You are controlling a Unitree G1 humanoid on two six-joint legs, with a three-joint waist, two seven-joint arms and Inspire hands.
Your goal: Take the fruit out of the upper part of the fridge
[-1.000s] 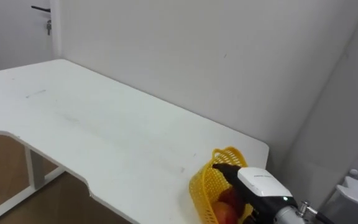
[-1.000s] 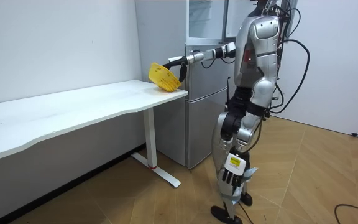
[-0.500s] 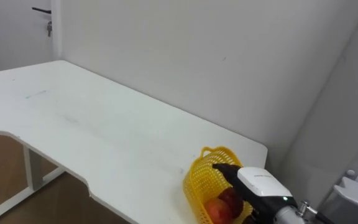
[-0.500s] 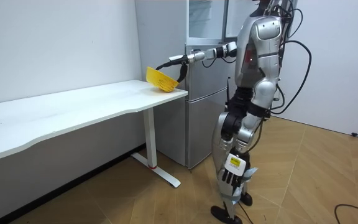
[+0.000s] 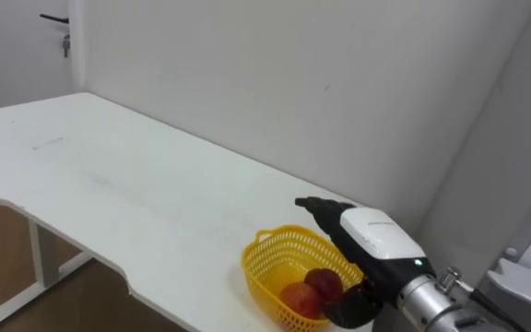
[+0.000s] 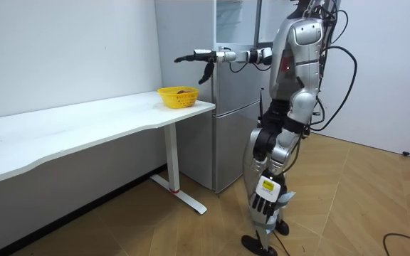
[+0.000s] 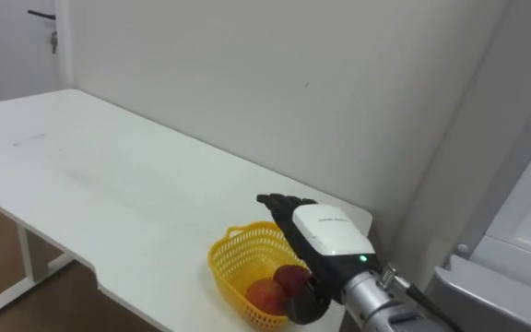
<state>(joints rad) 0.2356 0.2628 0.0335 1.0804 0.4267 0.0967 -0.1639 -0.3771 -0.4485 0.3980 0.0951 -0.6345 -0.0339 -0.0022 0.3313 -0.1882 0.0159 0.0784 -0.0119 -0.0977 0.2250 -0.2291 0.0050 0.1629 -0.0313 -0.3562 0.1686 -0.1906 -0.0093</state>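
Note:
A yellow mesh basket stands upright on the white table, near its right end by the wall. Two red fruits lie inside it. My right hand hovers just above the basket's right side, open, fingers stretched straight toward the wall and holding nothing. In the room view the same hand is held out well above the basket. My left hand hangs at my side with relaxed fingers. I stand in front of the grey fridge, facing the table.
The fridge's edge rises at the right, close to the table's end. The table runs far to the left along the white wall. A door handle shows at the far upper left.
The basket went from tilted in my right hand down onto the table, where it now stands level. My right hand let go, straightened its fingers and rose above it.

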